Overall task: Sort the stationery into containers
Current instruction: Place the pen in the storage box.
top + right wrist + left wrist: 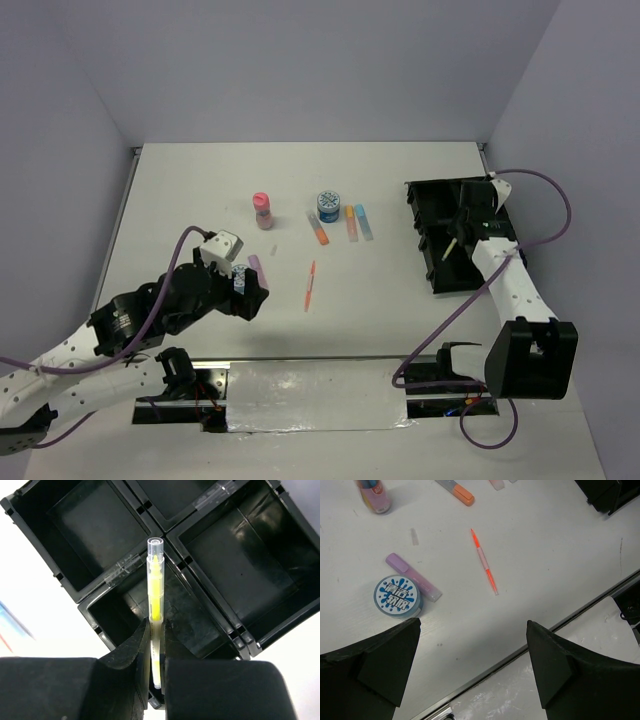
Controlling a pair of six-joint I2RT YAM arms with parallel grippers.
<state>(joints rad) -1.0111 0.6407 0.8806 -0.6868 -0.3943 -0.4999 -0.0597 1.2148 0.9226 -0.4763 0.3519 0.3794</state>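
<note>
The right claw (156,665) clenched a thin, clear-capped yellow pen (155,595) above the tray (172,535). Only the right wrist view revealed its cap.

Yellow pen (155,595) held over black tray (85,525), cap possibly on; orange pen (484,562), purple marker (413,577), tub (397,596) loose.

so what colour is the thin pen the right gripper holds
Thin pen: yellow, best in right wrist view.
</note>
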